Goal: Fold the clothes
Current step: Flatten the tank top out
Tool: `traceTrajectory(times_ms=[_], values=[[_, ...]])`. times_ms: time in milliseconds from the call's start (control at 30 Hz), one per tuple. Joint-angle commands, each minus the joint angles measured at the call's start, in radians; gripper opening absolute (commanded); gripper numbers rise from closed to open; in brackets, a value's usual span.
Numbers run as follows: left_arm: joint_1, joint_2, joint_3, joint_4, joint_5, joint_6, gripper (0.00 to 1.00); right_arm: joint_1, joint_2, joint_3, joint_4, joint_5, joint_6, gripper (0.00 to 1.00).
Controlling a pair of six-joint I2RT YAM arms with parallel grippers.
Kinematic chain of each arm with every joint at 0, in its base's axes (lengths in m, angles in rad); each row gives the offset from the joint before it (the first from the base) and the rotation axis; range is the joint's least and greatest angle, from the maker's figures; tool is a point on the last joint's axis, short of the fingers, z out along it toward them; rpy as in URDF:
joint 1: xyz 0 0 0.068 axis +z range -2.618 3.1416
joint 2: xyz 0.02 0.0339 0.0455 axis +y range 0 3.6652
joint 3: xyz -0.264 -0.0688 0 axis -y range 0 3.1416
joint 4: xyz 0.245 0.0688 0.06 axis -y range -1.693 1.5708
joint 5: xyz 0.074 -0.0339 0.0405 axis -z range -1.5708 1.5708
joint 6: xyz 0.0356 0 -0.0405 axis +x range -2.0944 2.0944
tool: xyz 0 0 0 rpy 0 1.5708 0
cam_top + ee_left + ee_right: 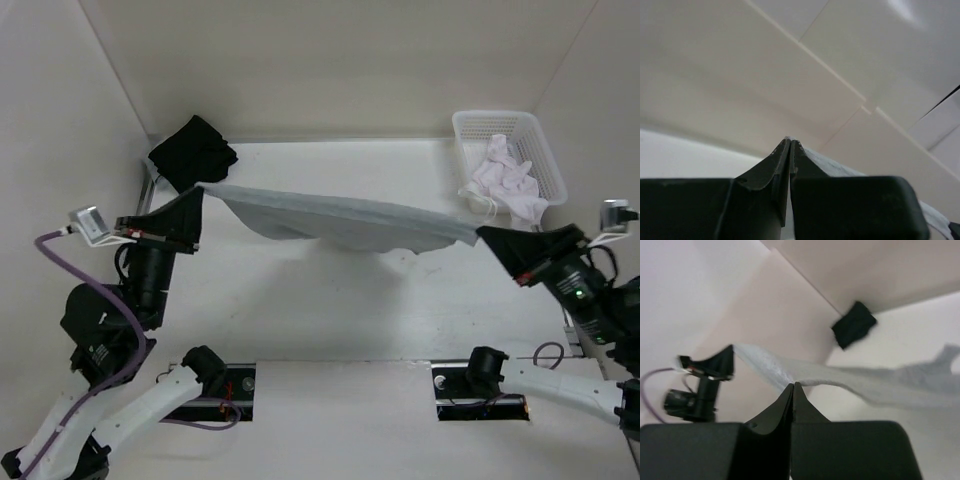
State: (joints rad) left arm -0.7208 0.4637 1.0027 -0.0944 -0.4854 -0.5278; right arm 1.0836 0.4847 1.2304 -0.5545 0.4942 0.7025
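Note:
The clothes, a heather-grey T-shirt (340, 222), hang stretched in the air between my two grippers, sagging in the middle above the table. My left gripper (200, 190) is shut on the shirt's left end. My right gripper (480, 232) is shut on its right end. In the left wrist view the closed fingertips of the left gripper (790, 140) pinch grey cloth (840, 166) that runs off to the right. In the right wrist view the grey shirt (890, 382) stretches from the shut right gripper (793, 385) across to the left arm (705, 385).
A black garment (195, 150) lies bunched at the back left corner of the table, also visible in the right wrist view (854, 324). A white plastic basket (540, 150) holding white garments (505, 178) stands at the back right. Enclosure walls rise around the table (330, 320).

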Motion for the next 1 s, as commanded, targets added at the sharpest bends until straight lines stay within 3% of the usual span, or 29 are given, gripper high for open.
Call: traceTrajectory(times_ms=[0,67,133,333,400,700,867,967], values=[[0.013,0.082,0.05,0.14,-0.038,0.119,0.0,0.098,0.106,0.092,-0.004,0.185,-0.131,0.0],[0.03,0.16,0.037,0.218,-0.038,0.144,0.0,0.104,0.187,0.099,0.085,0.236,-0.219,0.0],[0.063,0.292,0.018,0.271,-0.045,0.146,0.0,0.019,0.28,0.093,0.178,0.187,-0.291,0.0],[0.289,0.68,0.035,0.309,0.082,-0.085,0.0,-0.56,0.621,0.104,0.358,-0.331,-0.198,0.0],[0.371,0.757,0.123,0.305,0.152,-0.133,0.0,-0.647,0.75,0.185,0.398,-0.454,-0.179,0.0],[0.519,0.895,0.572,0.256,0.232,-0.086,0.0,-0.727,1.094,0.866,0.205,-0.52,-0.242,0.0],[0.57,0.891,0.66,0.249,0.26,-0.058,0.0,-0.728,1.206,1.173,0.085,-0.525,-0.27,0.0],[0.593,0.871,0.665,0.243,0.275,-0.043,0.0,-0.728,1.227,1.241,0.041,-0.529,-0.276,0.0]])
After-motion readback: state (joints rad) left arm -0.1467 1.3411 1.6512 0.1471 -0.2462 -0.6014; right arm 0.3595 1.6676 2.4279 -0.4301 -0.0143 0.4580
